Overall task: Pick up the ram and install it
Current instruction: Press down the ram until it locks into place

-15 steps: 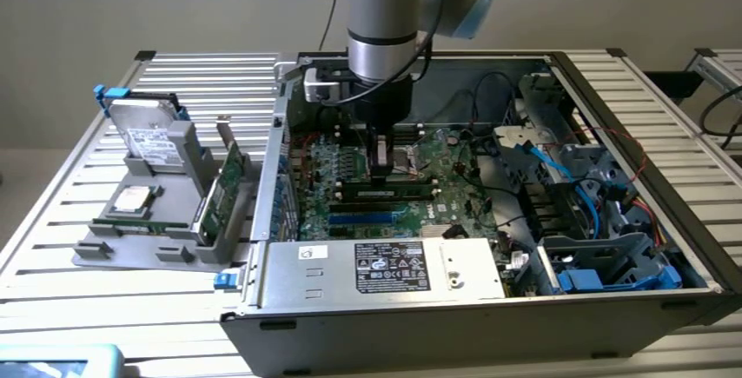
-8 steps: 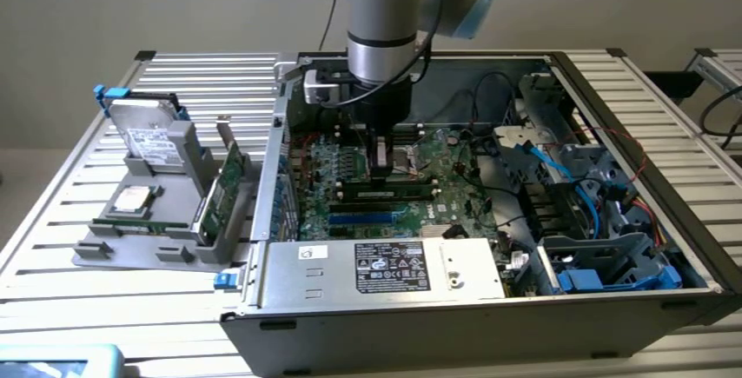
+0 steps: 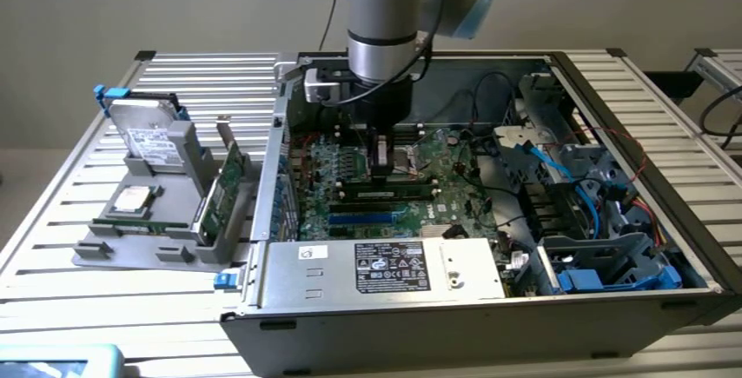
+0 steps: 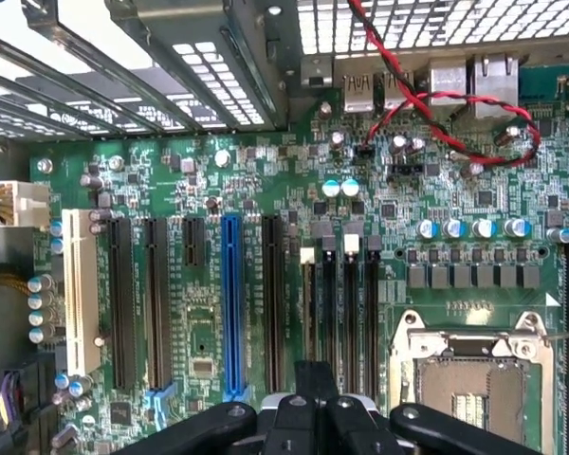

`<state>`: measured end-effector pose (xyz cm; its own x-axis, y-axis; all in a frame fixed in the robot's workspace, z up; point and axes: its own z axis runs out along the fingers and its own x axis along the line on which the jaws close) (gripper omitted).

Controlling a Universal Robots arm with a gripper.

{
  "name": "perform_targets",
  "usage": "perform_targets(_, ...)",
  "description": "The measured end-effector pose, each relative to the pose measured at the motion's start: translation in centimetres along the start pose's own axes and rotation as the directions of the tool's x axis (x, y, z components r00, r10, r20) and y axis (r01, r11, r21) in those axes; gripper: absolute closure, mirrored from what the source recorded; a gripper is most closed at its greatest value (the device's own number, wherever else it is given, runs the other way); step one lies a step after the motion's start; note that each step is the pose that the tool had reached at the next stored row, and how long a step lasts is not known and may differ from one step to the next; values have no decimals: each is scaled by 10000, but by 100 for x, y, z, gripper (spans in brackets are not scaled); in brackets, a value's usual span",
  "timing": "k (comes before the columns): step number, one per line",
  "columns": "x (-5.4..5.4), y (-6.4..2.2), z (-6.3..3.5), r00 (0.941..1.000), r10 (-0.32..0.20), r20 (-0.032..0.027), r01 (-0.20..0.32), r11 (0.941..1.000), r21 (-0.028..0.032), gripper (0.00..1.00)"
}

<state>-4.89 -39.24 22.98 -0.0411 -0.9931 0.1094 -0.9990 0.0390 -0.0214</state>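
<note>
Gripper [image 3: 388, 169] hangs straight down inside the open computer case [image 3: 649, 304], over the middle of the motherboard [image 3: 447, 156]; it is not gripping anything. Directly beneath its tip, the ram [image 3: 388, 194] lies lengthwise along a memory slot, touching or almost touching the gripper, and whether it is fully seated is unclear. Just beside it, toward the case's near edge, run a black slot [image 3: 371, 208] and a blue slot [image 3: 365, 219]. Beyond those sits the labelled power supply [image 3: 388, 267]. Outside the case, by the table's [image 3: 47, 308] edge at the exterior view's left, a grey holder [image 3: 139, 243] carries an upright green expansion card [image 3: 226, 189] and a hard drive [image 3: 145, 135].
</note>
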Motion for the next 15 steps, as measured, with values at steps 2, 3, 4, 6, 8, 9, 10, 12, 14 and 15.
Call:
perform_targets(2,3,-19,-27,10000,2,-4,-2,10000,-3,89)
perform_targets(3,4,-34,-38,10000,2,-5,-2,10000,-3,89)
perform_targets(4,5,-49,-49,10000,2,-6,-2,10000,-3,89)
perform_targets(6,6,-81,-68,10000,2,-6,-2,10000,-4,89)
perform_targets(8,7,-114,-82,10000,1,-6,-1,10000,-4,89)
perform_targets(9,7,-127,-87,10000,2,-6,-2,10000,-4,89)
perform_targets(10,7,-142,-92,10000,2,-5,-2,10000,-4,89)
perform_targets(12,7,-169,-100,10000,2,-6,-2,10000,-5,89)
perform_targets(14,8,-193,-107,10000,2,-6,-2,10000,-5,89)
perform_targets(15,8,-206,-110,10000,1,-7,-1,10000,-5,89)
